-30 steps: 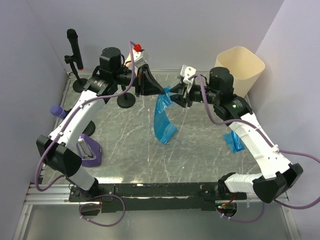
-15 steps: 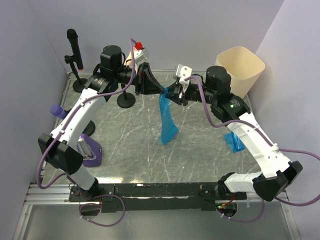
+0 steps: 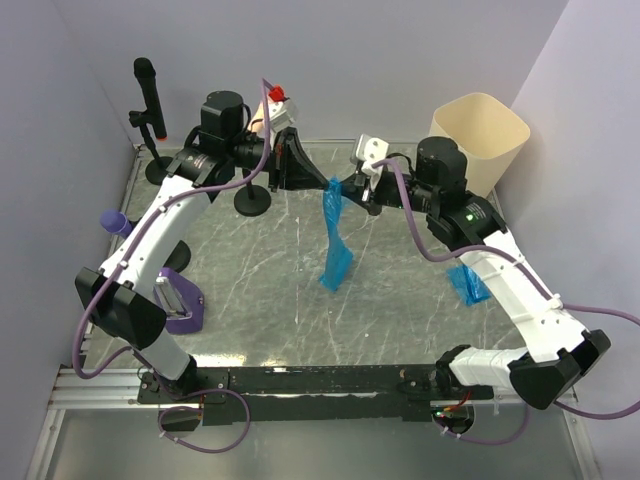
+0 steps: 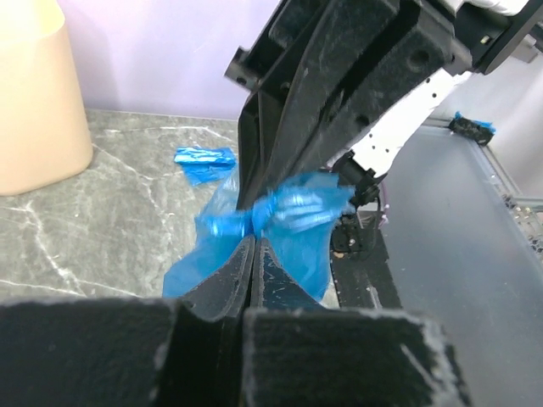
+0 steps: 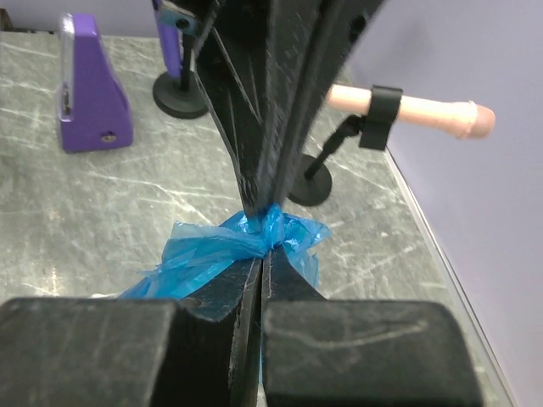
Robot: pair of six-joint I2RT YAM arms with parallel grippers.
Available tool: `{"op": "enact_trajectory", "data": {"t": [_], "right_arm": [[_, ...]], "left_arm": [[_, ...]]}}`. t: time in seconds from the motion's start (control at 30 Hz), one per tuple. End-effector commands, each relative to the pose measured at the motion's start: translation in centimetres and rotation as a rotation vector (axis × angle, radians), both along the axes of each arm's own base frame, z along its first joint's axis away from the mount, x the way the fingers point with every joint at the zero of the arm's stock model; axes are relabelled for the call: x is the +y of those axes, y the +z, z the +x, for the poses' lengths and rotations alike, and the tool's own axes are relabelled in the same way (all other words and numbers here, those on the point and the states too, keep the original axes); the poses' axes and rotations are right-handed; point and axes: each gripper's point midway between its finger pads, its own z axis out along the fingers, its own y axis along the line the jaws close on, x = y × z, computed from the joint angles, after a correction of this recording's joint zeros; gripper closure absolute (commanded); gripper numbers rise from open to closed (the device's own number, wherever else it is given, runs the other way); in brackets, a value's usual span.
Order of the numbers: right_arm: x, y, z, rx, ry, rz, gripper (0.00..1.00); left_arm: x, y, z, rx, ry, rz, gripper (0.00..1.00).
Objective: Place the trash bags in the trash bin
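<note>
A blue trash bag (image 3: 334, 240) hangs above the middle of the table, its lower end touching the surface. My left gripper (image 3: 326, 186) and right gripper (image 3: 340, 190) meet tip to tip, both shut on the bag's bunched top. The left wrist view shows the pinched bag (image 4: 271, 220) and the right gripper's fingers (image 4: 339, 93) beyond. The right wrist view shows the bag (image 5: 229, 246) and the left fingers (image 5: 263, 102). A second, folded blue bag (image 3: 467, 284) lies on the table at the right, also in the left wrist view (image 4: 204, 158). The cream-beige trash bin (image 3: 480, 135) stands at the back right corner.
A black microphone on a stand (image 3: 148, 100) is at the back left. A small black round-base stand (image 3: 252, 200) sits under the left arm. A purple block (image 3: 180, 305) and a purple cylinder (image 3: 113, 221) are at the left. Walls enclose the back and both sides.
The hanging bag has drawn from a wider fold into a narrow vertical strip. The right gripper barely moved but closed its jaw; both now pinch the bag's top.
</note>
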Motion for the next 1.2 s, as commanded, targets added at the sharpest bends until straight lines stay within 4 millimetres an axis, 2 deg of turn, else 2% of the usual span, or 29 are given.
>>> {"op": "enact_trajectory", "data": {"t": [0.0, 0.23, 0.3, 0.43, 0.47, 0.57, 0.7, 0.73, 0.8, 0.83, 0.87, 0.97, 1.03, 1.1, 1.17], "right_arm": [[-1.7, 1.5, -0.2, -0.060, -0.046, 0.015, 1.00], [-1.9, 0.8, -0.5, -0.030, -0.049, 0.030, 1.00], [-1.7, 1.0, -0.5, -0.022, -0.041, 0.043, 1.00], [-1.1, 1.6, 0.4, 0.003, -0.058, 0.079, 1.00], [-1.0, 2.0, 0.6, 0.009, -0.063, 0.093, 0.99], [-0.5, 2.9, 1.3, 0.047, -0.075, 0.139, 0.95], [0.1, 3.6, 1.6, 0.098, -0.075, 0.188, 0.92], [0.2, 3.8, 1.6, 0.112, -0.071, 0.198, 0.88], [0.5, 3.8, 1.4, 0.141, -0.059, 0.214, 0.68], [0.6, 3.8, 1.3, 0.151, -0.056, 0.221, 0.62], [0.7, 3.7, 1.3, 0.159, -0.054, 0.223, 0.61], [0.6, 3.1, 1.1, 0.170, -0.047, 0.208, 0.68], [0.8, 2.6, 0.5, 0.167, -0.006, 0.188, 0.87], [0.6, 2.3, 0.0, 0.170, 0.016, 0.176, 1.00], [0.3, 2.1, -0.2, 0.170, 0.017, 0.173, 1.00]], "left_arm": [[0.6, 1.9, -0.7, -0.097, -0.015, -0.030, 0.99], [0.5, 1.7, -0.4, -0.088, -0.017, -0.034, 0.99], [0.4, 1.7, -0.4, -0.057, -0.020, -0.036, 0.86], [0.0, 1.3, -0.3, -0.029, -0.042, -0.035, 0.71], [-0.1, 1.3, -0.3, -0.028, -0.046, -0.035, 0.70], [-0.5, 1.2, -0.1, -0.031, -0.051, -0.038, 0.70], [-1.1, 1.3, 0.4, -0.049, -0.024, -0.040, 0.80], [-1.2, 1.3, 0.4, -0.055, -0.018, -0.039, 0.80], [-1.3, 1.0, 0.6, -0.068, -0.010, -0.034, 0.82], [-1.3, 1.0, 0.5, -0.073, -0.011, -0.033, 0.83], [-1.3, 1.0, 0.5, -0.076, -0.009, -0.034, 0.86], [-1.2, 1.1, 0.4, -0.089, -0.007, -0.034, 0.96], [-1.1, 1.1, 0.4, -0.082, -0.004, -0.031, 0.99], [-1.0, 1.0, 0.6, -0.115, -0.002, -0.031, 0.99], [-0.9, 1.0, 0.5, -0.119, 0.005, -0.026, 0.99]]}}
